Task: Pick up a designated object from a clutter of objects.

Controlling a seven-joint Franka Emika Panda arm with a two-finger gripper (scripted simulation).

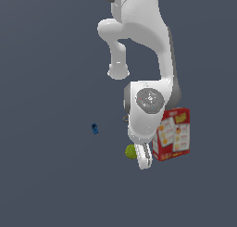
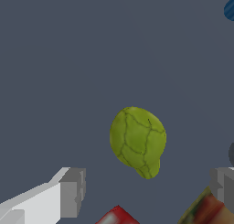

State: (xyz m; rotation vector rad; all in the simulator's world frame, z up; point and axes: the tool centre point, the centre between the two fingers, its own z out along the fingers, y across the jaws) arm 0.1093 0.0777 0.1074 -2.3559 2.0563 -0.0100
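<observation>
Exterior high, far; wrist close; share fruit [image 1: 130, 151].

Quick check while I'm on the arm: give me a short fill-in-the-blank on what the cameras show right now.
1. In the wrist view, the gripper fingers stand apart, so it is ____.
2. The fruit is coloured yellow-____.
3. In the exterior view, the box beside the arm is mostly ____.
4. The tiny piece lying apart from the rest is ____.

Missing words: open; green; red; blue

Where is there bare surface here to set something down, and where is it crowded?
Bare floor spans the exterior view's left, around the lone blue piece, and the whole strip in front of the red box. It is crowded at the centre: the yellow-green fruit, the open gripper above it and the box sit close together.
</observation>
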